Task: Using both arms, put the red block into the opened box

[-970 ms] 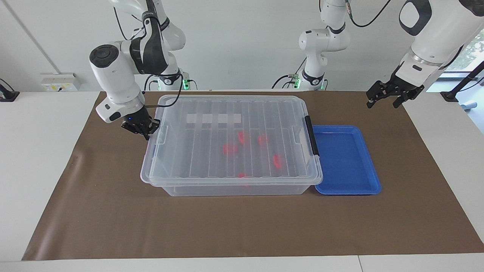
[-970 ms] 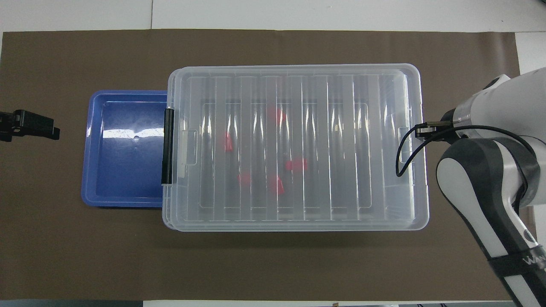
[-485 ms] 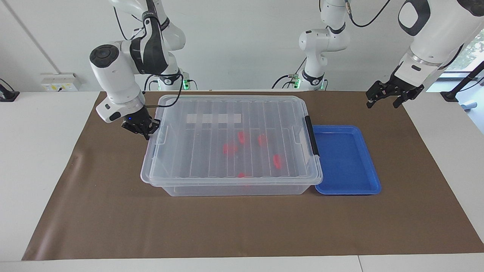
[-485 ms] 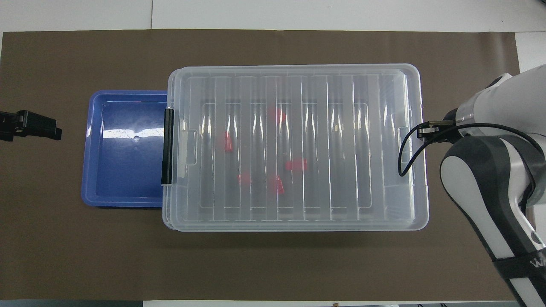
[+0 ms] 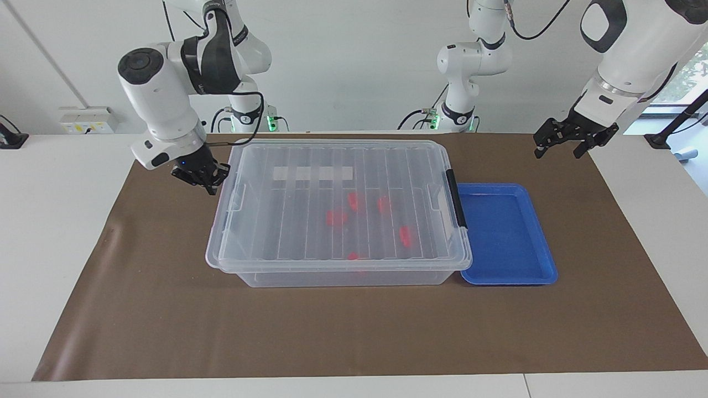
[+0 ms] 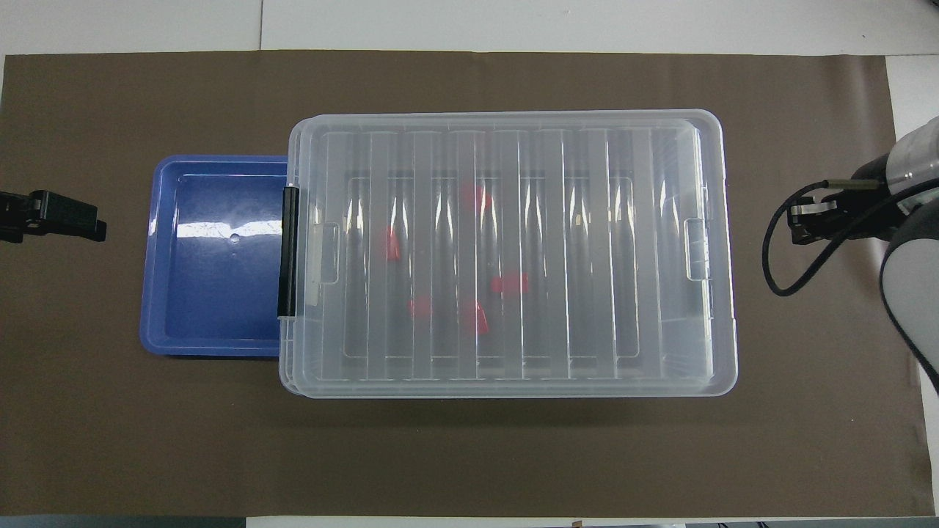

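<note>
The box (image 5: 260, 264) (image 6: 660, 220) is a large clear bin in the middle of the brown mat, and its ribbed lid lies on it. Several red blocks (image 5: 336, 217) (image 6: 509, 282) show through the lid on the box's floor. My right gripper (image 5: 202, 178) (image 6: 807, 224) is shut on nothing. It hangs just off the box's end toward the right arm's end of the table, clear of the rim. My left gripper (image 5: 561, 145) (image 6: 51, 220) waits open and raised over the mat, past the blue tray toward the left arm's end.
A shallow blue tray (image 5: 506, 235) (image 6: 213, 293) sits against the box's end that carries the black clip (image 5: 456, 199) (image 6: 288, 249). The bases of my two white arms (image 5: 470, 61) stand at the robots' edge of the table. The brown mat (image 5: 354, 331) covers the work area.
My right gripper has drawn away from the box's end handle, up and slightly outward. The left gripper has barely moved. Box, lid and blocks are where they were.
</note>
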Action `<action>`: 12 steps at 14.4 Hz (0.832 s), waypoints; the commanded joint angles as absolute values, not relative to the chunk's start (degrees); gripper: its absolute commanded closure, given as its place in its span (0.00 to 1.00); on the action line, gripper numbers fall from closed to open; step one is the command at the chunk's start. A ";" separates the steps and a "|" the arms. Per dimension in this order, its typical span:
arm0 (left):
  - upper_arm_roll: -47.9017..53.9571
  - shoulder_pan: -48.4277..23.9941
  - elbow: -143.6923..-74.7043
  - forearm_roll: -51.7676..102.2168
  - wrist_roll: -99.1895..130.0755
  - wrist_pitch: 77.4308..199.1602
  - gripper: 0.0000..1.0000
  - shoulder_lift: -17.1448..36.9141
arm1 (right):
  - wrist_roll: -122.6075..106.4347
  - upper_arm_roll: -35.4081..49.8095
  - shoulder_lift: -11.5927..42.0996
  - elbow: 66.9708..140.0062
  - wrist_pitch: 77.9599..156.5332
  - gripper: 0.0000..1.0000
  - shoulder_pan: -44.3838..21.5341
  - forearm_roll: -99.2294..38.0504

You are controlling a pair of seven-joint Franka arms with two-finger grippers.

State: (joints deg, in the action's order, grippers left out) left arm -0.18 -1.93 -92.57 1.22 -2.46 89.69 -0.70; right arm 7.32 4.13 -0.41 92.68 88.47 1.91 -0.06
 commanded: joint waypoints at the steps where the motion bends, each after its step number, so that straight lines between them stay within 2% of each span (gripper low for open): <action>1: -0.26 -2.28 -92.64 -0.53 -3.25 89.82 0.00 -0.79 | 7.38 4.39 -0.17 87.72 82.55 1.00 4.39 0.53; 2: -0.26 -2.29 -92.64 -0.53 -3.25 89.82 0.00 -0.79 | 6.25 4.39 -0.18 87.89 82.27 1.00 5.26 0.27; 3: -0.18 -2.20 -92.64 -0.53 -3.25 89.91 0.00 -0.79 | 5.11 4.39 -0.96 89.80 83.14 0.71 6.67 -0.17; 4: -0.26 -2.20 -92.64 -0.53 -3.25 89.91 0.00 -0.79 | 4.14 4.39 -2.10 92.26 83.84 0.11 7.64 -0.35; 5: -0.26 -2.20 -92.64 -0.53 -3.08 89.91 0.00 -0.88 | 3.43 4.39 -2.11 92.02 83.67 0.00 7.73 -0.35; 12: -0.26 -2.20 -92.64 -0.53 -2.72 89.56 0.00 -1.14 | 3.08 4.39 -1.93 92.11 87.27 0.00 8.35 -0.35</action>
